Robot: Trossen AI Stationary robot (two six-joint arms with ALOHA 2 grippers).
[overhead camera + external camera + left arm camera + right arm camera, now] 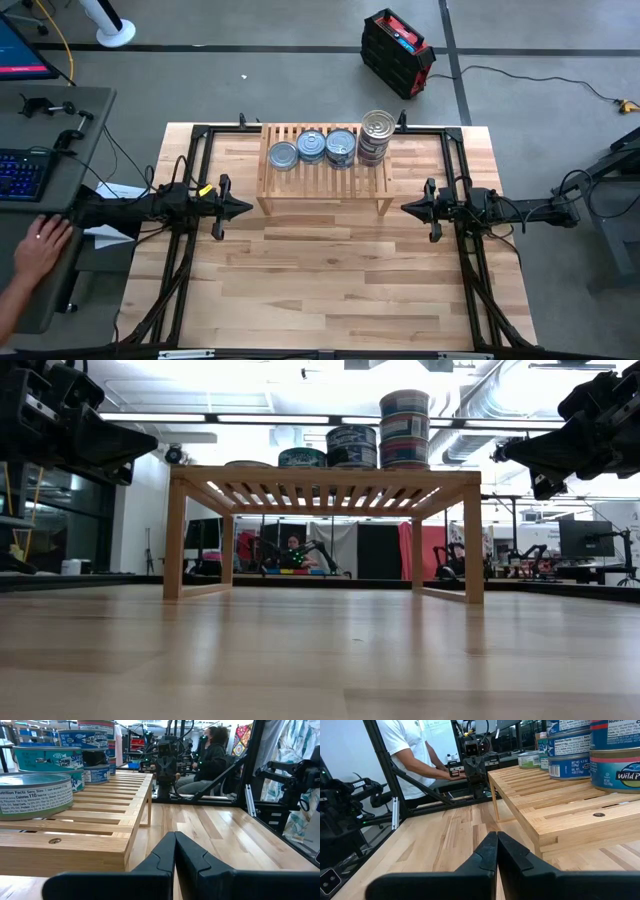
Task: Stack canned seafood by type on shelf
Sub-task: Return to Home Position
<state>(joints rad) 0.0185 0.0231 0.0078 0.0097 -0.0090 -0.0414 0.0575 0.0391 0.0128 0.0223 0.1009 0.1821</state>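
Note:
The shelf [325, 185], a low light-wood slatted rack, stands at the table's far middle. On its slats rest the canned seafood: one bluish-lidded tin [283, 156], two short stacks [312, 147] [341, 148] and a taller stack with a silver-gold lid [376, 133]; in the low view the tall stack [404, 428] rises highest. My left gripper [249, 208] hangs level and shut, left of the shelf's near edge, its fingers closed together [175, 840]. My right gripper [404, 208] mirrors it on the right, also shut [497, 840]. Neither holds anything.
Black frame rails [190, 240] run along the table's left and right sides. A person's hand [45, 245] lies on a grey desk left of the table, near a keyboard [22, 172]. A red and black case [397, 52] sits on the floor beyond.

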